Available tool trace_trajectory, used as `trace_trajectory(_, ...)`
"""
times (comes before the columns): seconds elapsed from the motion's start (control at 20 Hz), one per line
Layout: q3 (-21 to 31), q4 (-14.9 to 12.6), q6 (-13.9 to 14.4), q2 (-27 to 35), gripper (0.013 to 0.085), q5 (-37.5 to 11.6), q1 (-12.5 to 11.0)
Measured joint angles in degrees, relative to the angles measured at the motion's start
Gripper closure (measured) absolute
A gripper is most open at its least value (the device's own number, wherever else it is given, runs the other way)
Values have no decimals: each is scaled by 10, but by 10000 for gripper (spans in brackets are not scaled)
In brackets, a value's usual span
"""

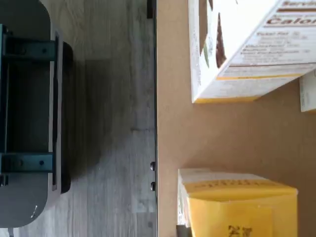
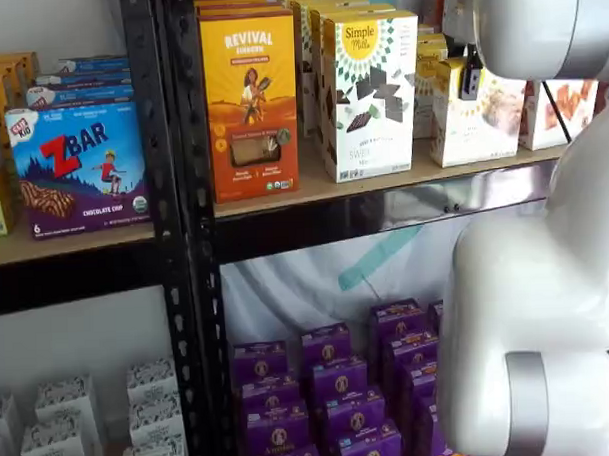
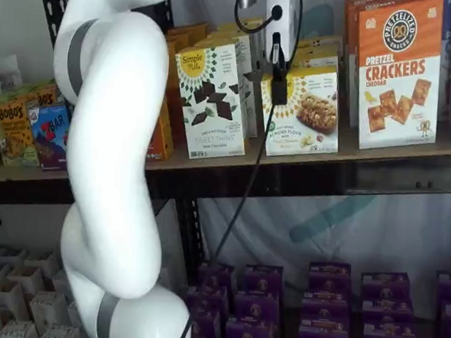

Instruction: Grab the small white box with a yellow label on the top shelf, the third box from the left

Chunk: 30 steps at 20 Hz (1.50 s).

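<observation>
An xArm's gripper (image 3: 279,61) hangs over the small white box (image 3: 302,112) on the top shelf (image 3: 379,154), seemingly in the grasp step of the pick. Only a narrow black finger shows in both shelf views, so whether the fingers stand apart or together cannot be told. The box has one fingertip against its front and stands between a taller Simple Mills carton (image 3: 211,99) and an orange pretzel crackers carton (image 3: 398,68). Next, the gripper likely must lift the yellow-topped box and draw it off the shelf.
</observation>
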Motion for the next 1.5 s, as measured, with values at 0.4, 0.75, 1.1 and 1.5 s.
trace_trajectory(0.4, -4, 3, -3, 1, 650, 9, -4)
trace_trajectory(0.75, -4, 10, -5, -8, 690, 30, -8)
trace_trajectory(1.1, 43, 27, -10, -62, 690, 32, -18)
trace_trajectory(1.5, 100, 27, -18, -130, 690, 51, -28)
